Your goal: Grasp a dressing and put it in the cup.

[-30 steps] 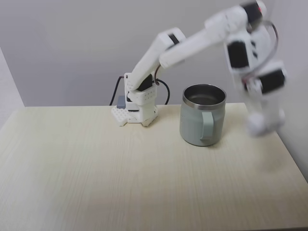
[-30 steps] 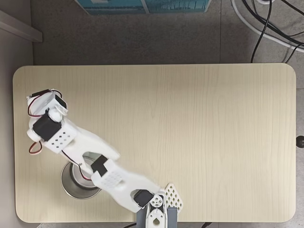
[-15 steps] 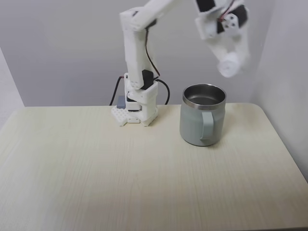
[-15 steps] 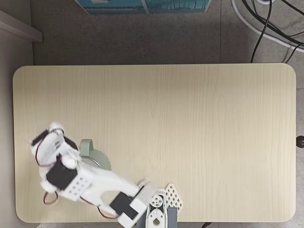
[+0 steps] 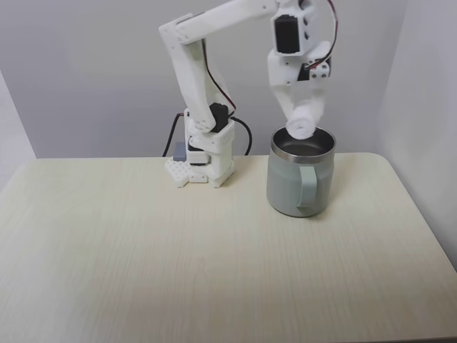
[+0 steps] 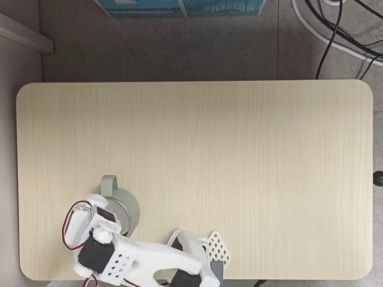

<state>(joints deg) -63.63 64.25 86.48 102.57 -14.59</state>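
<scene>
**Setting: office or lab corner**

The place looked like an office or small lab. A pale wood-grain table (image 6: 239, 179) stood against plain grey walls (image 5: 93, 71) on grey carpet (image 6: 179, 48), with loose cables (image 6: 335, 30) on the floor and a small white robot arm (image 5: 207, 93) mounted at the table's edge.

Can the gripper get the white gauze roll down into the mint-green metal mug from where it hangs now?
Probably yes. The gripper holds the white gauze roll right above the mint-green metal mug, whose steel mouth is open and has nothing across it.
</scene>
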